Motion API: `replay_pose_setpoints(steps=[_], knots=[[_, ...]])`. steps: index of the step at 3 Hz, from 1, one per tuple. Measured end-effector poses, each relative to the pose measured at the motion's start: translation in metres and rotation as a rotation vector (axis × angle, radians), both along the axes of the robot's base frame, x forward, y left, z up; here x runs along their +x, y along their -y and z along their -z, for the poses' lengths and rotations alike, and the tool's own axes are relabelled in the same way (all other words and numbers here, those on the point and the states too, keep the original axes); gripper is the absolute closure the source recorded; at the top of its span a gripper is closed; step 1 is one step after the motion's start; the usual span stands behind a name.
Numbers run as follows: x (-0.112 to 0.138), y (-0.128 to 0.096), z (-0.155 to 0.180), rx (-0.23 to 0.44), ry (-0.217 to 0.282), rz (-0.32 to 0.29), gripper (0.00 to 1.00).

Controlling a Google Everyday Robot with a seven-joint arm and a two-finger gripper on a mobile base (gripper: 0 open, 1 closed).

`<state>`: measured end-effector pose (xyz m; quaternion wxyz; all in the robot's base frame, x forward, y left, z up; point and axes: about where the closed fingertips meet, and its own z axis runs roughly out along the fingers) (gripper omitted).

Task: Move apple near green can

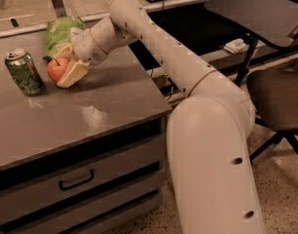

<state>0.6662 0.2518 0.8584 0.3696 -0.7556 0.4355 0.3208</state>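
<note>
The red-orange apple [57, 68] sits low over the grey table top [90, 111], between the pale fingers [72, 73] of my gripper [65, 65]. The gripper is opening around the apple, reaching in from the right. The green can [24, 71] stands upright on the table just left of the apple, a small gap between them. I cannot tell whether the apple touches the table.
A light-green crinkly snack bag [59, 33] lies behind the apple at the table's back. The table has drawers [76, 179] in front. My white arm and base [212, 145] stand at its right. A dark chair [275, 87] and shelf are further right.
</note>
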Motion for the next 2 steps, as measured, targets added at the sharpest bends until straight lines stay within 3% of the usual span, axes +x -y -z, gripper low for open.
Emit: replay_pose_setpoints(steps=[1,2], knots=[[-0.0018,-0.0040,0.0025,-0.001,-0.004,-0.007,0.48],[-0.0023,-0.0052,0.0032,-0.001,-0.005,-0.009,0.24]])
